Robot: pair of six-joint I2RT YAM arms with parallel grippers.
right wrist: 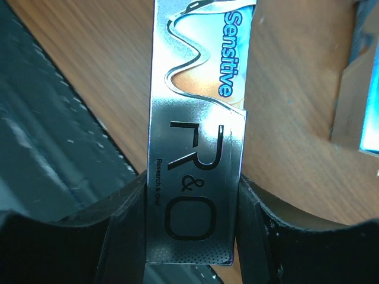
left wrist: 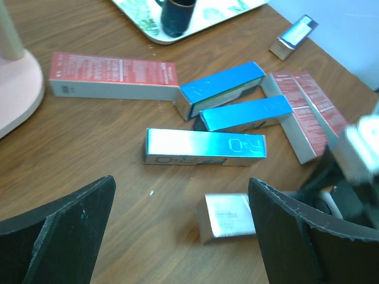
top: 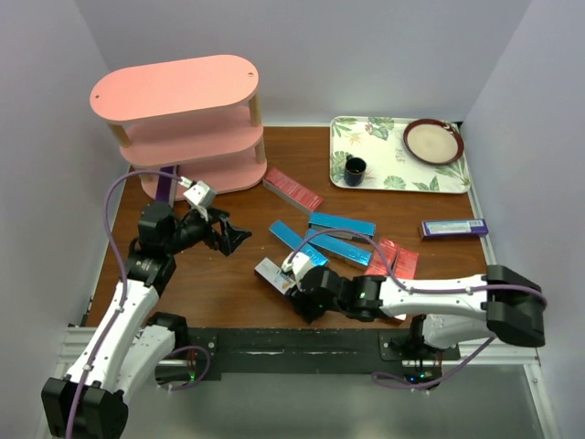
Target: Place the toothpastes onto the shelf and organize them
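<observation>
Right tool point(right wrist: 190, 213) clamping silvery toothpaste carton point(right wrist: 198, 89) just above bench point(right wrist: 89, 71), near centre. Left tool point(left wrist: 180, 225) hovering wide open near shelf point(top: 183, 101).

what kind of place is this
Probably a robot test cell in a lab: plain white walls box in the wooden table, and a left arm and right arm stand at its edge.
</observation>
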